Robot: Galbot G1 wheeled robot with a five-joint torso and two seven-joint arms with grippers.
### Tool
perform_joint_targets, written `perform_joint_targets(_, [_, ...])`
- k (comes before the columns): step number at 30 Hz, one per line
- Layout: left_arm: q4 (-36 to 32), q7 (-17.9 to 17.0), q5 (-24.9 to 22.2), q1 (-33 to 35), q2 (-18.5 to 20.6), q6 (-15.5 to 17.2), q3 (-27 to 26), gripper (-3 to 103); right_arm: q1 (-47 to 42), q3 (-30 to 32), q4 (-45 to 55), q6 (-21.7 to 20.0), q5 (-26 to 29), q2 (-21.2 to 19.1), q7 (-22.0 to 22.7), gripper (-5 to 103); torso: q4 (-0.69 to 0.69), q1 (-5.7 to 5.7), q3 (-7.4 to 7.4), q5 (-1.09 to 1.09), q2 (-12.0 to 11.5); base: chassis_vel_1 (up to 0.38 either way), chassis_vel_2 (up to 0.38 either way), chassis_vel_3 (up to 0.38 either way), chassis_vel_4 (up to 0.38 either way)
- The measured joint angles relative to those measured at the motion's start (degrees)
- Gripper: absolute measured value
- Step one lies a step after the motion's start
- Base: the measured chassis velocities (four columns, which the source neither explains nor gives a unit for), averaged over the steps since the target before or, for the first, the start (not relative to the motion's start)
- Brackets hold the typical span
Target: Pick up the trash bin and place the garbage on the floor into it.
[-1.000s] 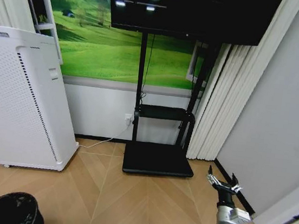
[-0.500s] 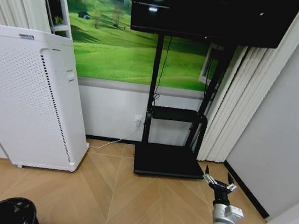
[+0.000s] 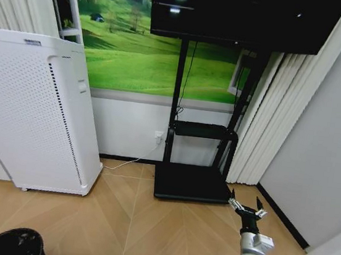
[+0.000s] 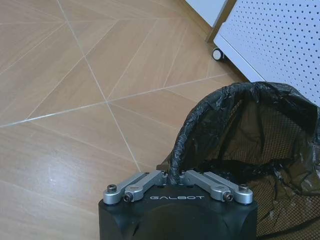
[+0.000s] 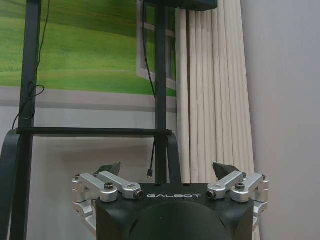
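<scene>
In the head view the trash bin [image 3: 12, 243] sits at the lower left corner, its black rim just showing above the frame's edge, on the herringbone wood floor [image 3: 145, 230] and near the foot of the white perforated appliance [image 3: 35, 111]. The right gripper [image 3: 245, 209] is held out low on the right, fingers spread wide and empty, pointing toward the black TV stand [image 3: 191, 183] and the pale curtain [image 3: 262, 114]; no garbage can be made out on the stretch of floor seen here. In the left wrist view the left gripper [image 4: 176, 178] is closed tight on the bin's bag-lined rim, the rim passing between its fingers, with the mesh wall and black liner opening out beyond it and one caster [image 4: 217, 54] of the appliance nearby. Whether the bin is lifted or resting on the floor I cannot tell. In the right wrist view the right gripper [image 5: 168, 173] shows both fingertips far apart with nothing between them, facing the stand's uprights. The step in hand looks like carrying the bin while searching for litter (none is in sight yet). To do it well, the pinch on the thin rim should stay firm and the bin level, mouth upward, so the liner does not slip, while the free gripper is kept open and low, ready to pick.
</scene>
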Motion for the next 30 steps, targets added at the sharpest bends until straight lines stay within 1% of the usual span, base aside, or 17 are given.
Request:
perform_joint_targets(5, [-0.38,0.43,0.11,0.04,-0.12,0.46,0.26,2,0.08,0.24,-0.07,0.02,0.18,-0.08,0.00,100,0.01,0.00,0.00,0.00,0.00,0.196,0.196,-0.178,-0.197])
perform_joint_targets(7, [-0.69,0.89,0.14,0.14,-0.15,0.81,0.32,2,0.07,0.40,-0.07,0.08,0.33,-0.03,0.02,100,0.00,0.00,0.00,-0.04,0.00,0.167,0.183,-0.140,-0.128])
perform_joint_targets(10, [-0.90,1.20,0.19,0.22,-0.15,1.06,0.37,2,-0.02,0.43,-0.09,0.30,0.36,0.09,0.11,100,0.00,0.00,0.00,0.00,0.00,0.134,0.056,-0.103,-0.118])
perform_joint_targets(11, [-1.08,1.40,0.22,0.24,-0.15,1.33,0.46,2,-0.06,0.43,-0.16,0.62,0.35,0.16,0.14,100,0.02,0.00,0.00,0.00,0.00,0.000,0.000,0.000,0.000])
perform_joint_targets(15, [-1.47,1.85,0.51,0.16,-0.26,1.85,1.04,2,-0.21,0.46,-0.18,0.90,0.30,0.20,0.19,100,0.01,0.00,0.00,0.02,0.00,-0.021,-0.025,0.032,0.017])
perform_joint_targets(18, [-1.92,2.19,1.10,-0.28,-0.54,2.51,2.16,2,-0.32,0.66,-0.16,1.08,0.25,0.18,0.35,100,0.01,0.00,0.00,0.03,0.00,-0.068,-0.043,0.051,0.030])
perform_joint_targets(20, [-2.40,2.31,1.75,-0.95,-0.75,3.38,4.18,2,-0.52,1.07,0.04,1.16,0.28,0.00,0.45,100,-0.01,0.00,0.00,0.01,0.00,-0.032,-0.017,0.016,0.017])
perform_joint_targets(22, [-2.51,2.32,1.99,-1.04,-0.79,3.50,4.68,2,-0.55,1.17,0.07,1.16,0.30,-0.05,0.46,100,-0.01,0.00,0.00,0.01,0.00,0.000,0.000,0.000,0.000])
perform_joint_targets(23, [-2.86,2.07,2.67,-1.17,-0.90,3.71,6.04,2,-0.65,1.66,0.19,1.19,0.38,-0.23,0.47,100,0.00,0.00,0.00,0.00,0.00,0.000,0.000,0.000,0.000])
perform_joint_targets(26, [-3.26,1.18,3.69,-1.10,-1.12,3.73,7.35,2,-0.65,2.33,0.17,1.21,0.59,-0.42,0.47,100,0.00,0.00,0.00,-0.01,0.00,0.000,0.000,0.000,0.000])
perform_joint_targets(30, [-3.35,0.59,3.90,0.04,-1.00,3.42,7.05,2,-0.49,2.74,-0.23,1.21,0.74,-0.46,0.44,100,0.00,0.00,0.00,0.00,0.00,0.000,0.000,0.000,0.000])
